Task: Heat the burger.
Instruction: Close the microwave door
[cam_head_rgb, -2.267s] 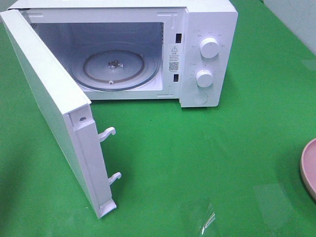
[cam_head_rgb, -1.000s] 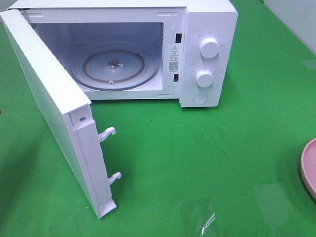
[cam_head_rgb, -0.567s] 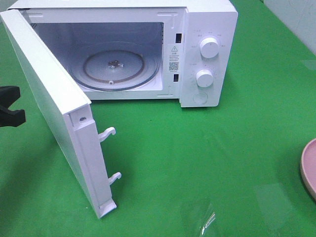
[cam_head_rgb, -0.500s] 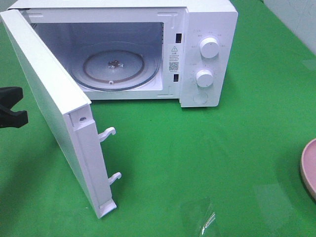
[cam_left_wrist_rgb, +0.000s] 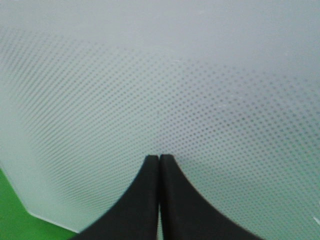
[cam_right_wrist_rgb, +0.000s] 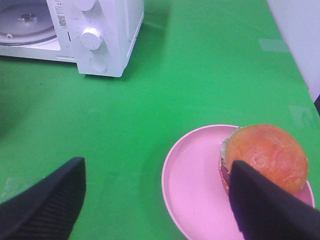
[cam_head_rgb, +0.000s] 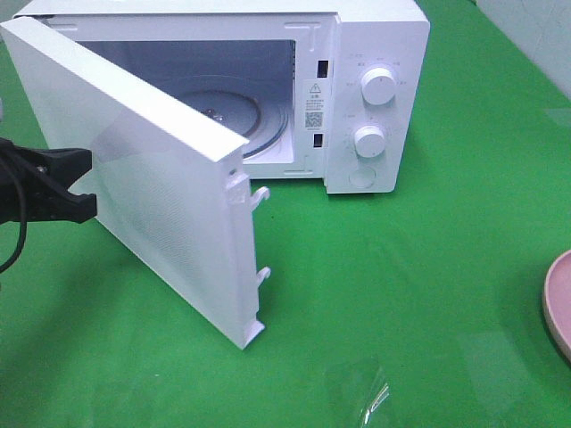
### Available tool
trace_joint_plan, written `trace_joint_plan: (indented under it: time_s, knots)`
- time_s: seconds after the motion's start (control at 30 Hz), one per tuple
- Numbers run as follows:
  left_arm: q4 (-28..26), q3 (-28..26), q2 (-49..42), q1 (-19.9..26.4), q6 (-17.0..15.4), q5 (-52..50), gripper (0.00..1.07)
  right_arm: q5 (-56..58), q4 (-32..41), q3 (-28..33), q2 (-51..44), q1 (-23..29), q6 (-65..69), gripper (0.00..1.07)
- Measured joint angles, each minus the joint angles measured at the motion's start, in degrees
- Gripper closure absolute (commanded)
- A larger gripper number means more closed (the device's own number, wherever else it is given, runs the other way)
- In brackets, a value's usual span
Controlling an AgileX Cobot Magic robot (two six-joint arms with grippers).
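The burger, with a golden-brown bun and a lettuce frill, sits on a pink plate in the right wrist view. Only the plate's edge shows in the high view. My right gripper is open and empty above the plate's near side, out of the high view. The white microwave stands at the back, its door half swung. My left gripper is shut, its tips against the door's dotted outer face.
The glass turntable inside the microwave is bare and partly hidden by the door. Two knobs are on the right panel. A green cloth covers the table. A white wall borders the far right.
My left gripper came in from the left edge and met the door's outer face. The door has swung right, towards shut, and now covers much of the cavity.
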Motion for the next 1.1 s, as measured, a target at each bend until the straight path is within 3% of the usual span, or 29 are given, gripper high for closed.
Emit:
trace_joint_plan:
  time_s: [0.37,0.67,1.1]
  knots:
    - [-2.9,-6.7,4.0,-6.0,0.0,0.8,1.07,0.0,0.0,0.0,0.0,0.0,0.0,0.32]
    - [-5.8,-10.7,5.8,-8.2,0.0,1.6,1.07,0.0,0.0,0.0,0.0,0.0,0.0,0.32]
    - [-7.6,-22.1,11.7,-13.6,0.0,7.4,1.07,0.0,0.0,0.0,0.0,0.0,0.0,0.32]
